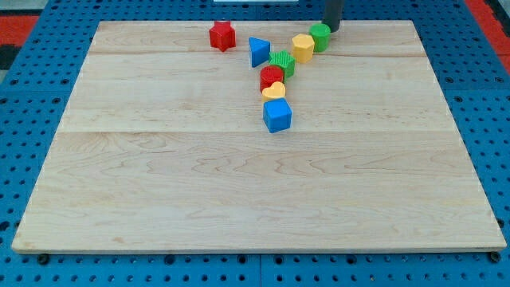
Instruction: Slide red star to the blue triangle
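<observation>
The red star lies near the view's top edge of the wooden board, left of centre. The blue triangle sits a short gap to its right and slightly lower, apart from it. My tip is at the view's top, right of centre, just right of the green block and well to the right of the red star and blue triangle.
A diagonal line of blocks runs from the green block down-left: a yellow hexagon, a green star, a red cylinder, a yellow heart and a blue cube.
</observation>
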`<state>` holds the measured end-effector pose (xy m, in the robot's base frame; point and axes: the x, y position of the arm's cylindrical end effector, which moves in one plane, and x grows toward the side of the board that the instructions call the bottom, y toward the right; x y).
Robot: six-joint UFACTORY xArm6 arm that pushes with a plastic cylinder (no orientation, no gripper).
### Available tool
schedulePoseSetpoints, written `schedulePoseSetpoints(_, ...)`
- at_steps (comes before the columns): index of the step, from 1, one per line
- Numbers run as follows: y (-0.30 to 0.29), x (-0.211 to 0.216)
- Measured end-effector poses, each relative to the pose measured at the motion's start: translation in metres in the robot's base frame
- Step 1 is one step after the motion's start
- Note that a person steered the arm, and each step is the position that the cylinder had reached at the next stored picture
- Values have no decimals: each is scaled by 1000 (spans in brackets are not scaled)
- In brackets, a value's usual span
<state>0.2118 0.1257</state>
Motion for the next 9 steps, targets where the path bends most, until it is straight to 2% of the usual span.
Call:
schedulePoseSetpoints(3,-11,5)
schedulePoseSetpoints(4,-25,-17)
schedulePoseSetpoints(6,-119,-19)
schedulePoseSetpoints(9,-185,-19)
